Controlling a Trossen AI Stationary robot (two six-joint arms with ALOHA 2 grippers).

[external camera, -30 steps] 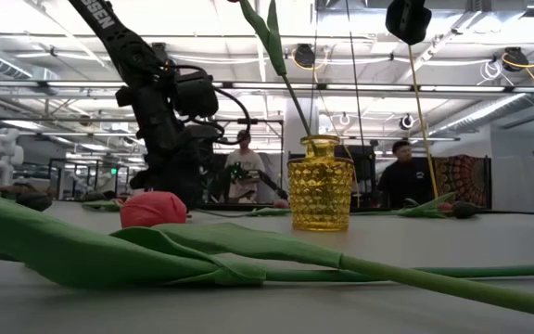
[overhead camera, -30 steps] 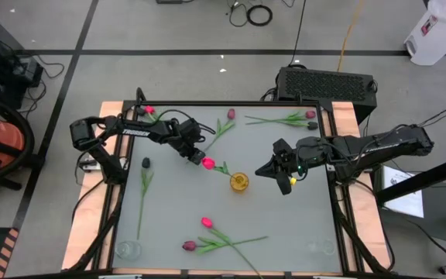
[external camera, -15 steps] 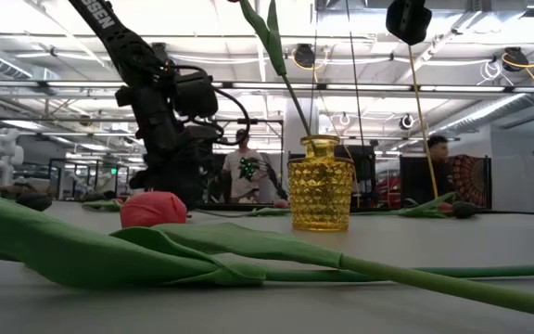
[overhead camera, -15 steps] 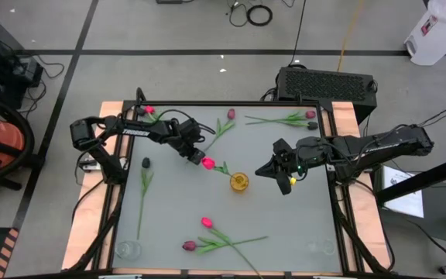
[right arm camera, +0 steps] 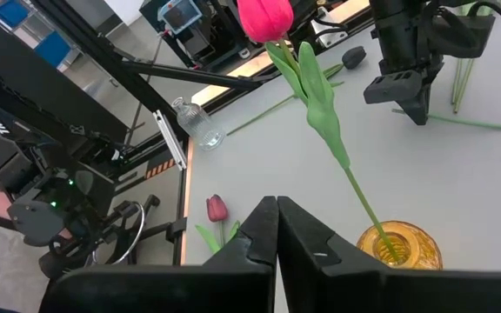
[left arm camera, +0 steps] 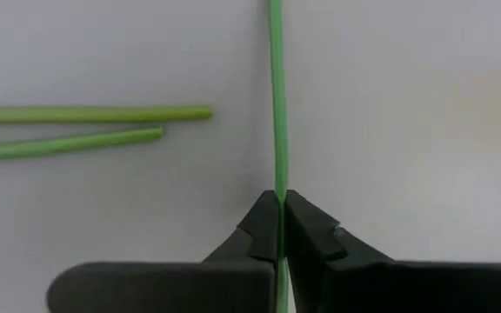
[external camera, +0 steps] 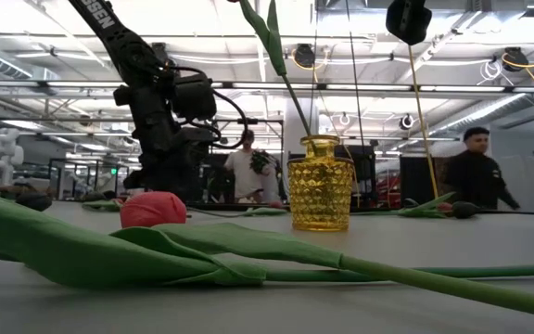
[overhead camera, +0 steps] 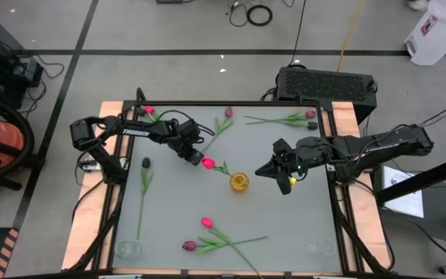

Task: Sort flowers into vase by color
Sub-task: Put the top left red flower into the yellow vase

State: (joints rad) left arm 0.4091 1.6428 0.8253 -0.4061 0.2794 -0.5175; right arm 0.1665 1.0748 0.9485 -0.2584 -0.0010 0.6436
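My left gripper (overhead camera: 197, 153) is down at the table left of centre, shut on the thin green stem (left arm camera: 276, 130) of a tulip. That tulip's maroon head (overhead camera: 228, 113) lies near the far edge. A yellow glass vase (overhead camera: 239, 182) stands mid-table with one pink tulip (overhead camera: 207, 163) leaning out of it. My right gripper (overhead camera: 262, 170) hovers shut and empty to the right of the vase, which shows to the right of its fingertips in the right wrist view (right arm camera: 400, 246). More tulips lie flat around the table. My left gripper pinches the stem's lower part (left arm camera: 276, 181) between its two fingertips. The fingers come steeply from above. The stem runs straight on ahead of them and lies flat on the table.
Two other stem ends (left arm camera: 146, 122) lie beside the held stem. Tulips lie at the far right (overhead camera: 310, 115), far left (overhead camera: 149, 111), left (overhead camera: 145, 163) and near edge (overhead camera: 206, 222). A clear glass vase (overhead camera: 128, 249) stands at the near left corner. People move in the room behind.
My left gripper has kept its place and shut on the stem. The right arm has not moved. A person in the background has walked to the right.
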